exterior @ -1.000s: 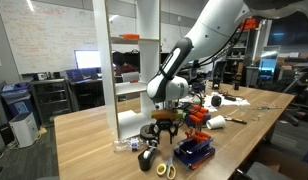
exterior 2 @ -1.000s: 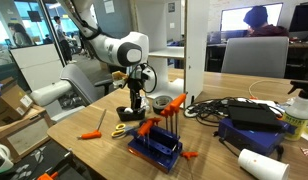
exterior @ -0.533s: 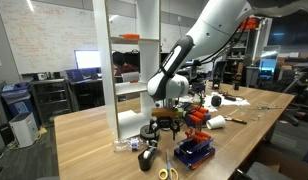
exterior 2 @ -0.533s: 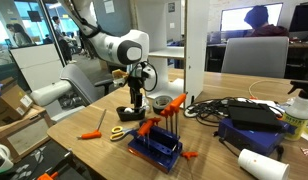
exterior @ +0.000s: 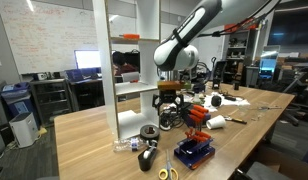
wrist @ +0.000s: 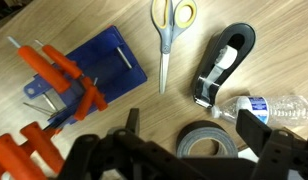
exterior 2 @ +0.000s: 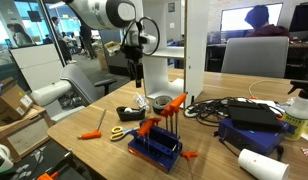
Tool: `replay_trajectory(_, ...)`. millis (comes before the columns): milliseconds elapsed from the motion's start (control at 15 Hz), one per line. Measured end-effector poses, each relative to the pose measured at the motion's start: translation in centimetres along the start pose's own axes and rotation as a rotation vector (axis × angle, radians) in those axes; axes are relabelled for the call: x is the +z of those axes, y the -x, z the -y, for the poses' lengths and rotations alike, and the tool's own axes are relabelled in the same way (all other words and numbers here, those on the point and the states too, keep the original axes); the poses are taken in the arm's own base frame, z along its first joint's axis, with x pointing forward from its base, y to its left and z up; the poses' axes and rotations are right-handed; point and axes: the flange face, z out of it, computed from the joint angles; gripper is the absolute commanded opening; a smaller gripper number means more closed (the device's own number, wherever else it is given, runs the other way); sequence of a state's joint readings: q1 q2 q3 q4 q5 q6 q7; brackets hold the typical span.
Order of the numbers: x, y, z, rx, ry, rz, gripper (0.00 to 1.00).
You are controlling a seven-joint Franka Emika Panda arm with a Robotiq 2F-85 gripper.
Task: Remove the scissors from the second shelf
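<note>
The scissors, with yellowish loop handles and metal blades, lie flat on the wooden table, blades pointing toward my gripper in the wrist view. They show in both exterior views, near the table's front edge and beside the blue tray. My gripper hangs open well above the table with nothing between its fingers. The second shelf of the tall white rack sits behind the arm.
Under the gripper lie a grey tape roll, a black tape dispenser and a plastic bottle. A blue tray holds orange-handled tools. An orange item rests on the rack's top board.
The gripper has risen from just above the table to about second-shelf height, and its jaws have widened. The scissors stay on the table.
</note>
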State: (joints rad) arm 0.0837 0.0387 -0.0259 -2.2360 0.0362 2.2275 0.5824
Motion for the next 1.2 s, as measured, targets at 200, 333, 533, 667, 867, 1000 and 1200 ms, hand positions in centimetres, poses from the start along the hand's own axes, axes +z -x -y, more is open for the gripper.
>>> replay_trajectory(200,-6.0,2.7,-1.0,-0.092,0.008,-0.017,1.0)
replay_trajectory(333,-9.2,4.9,-1.6,-0.165,0.013,-0.018,1.0)
replay_trajectory(533,-12.7,8.2,-2.5,-0.285,0.016,-0.025,1.0)
replay_trajectory(667,-14.1,10.0,-3.4,-0.352,0.01,-0.026,1.0)
replay_trajectory(867,-15.2,12.1,-5.0,-0.43,0.004,-0.029,1.0)
replay_trajectory(1000,-15.3,13.1,-5.9,-0.468,0.001,-0.031,1.0)
replay_trajectory(1200,-14.8,14.4,-7.2,-0.507,0.0,-0.028,1.0)
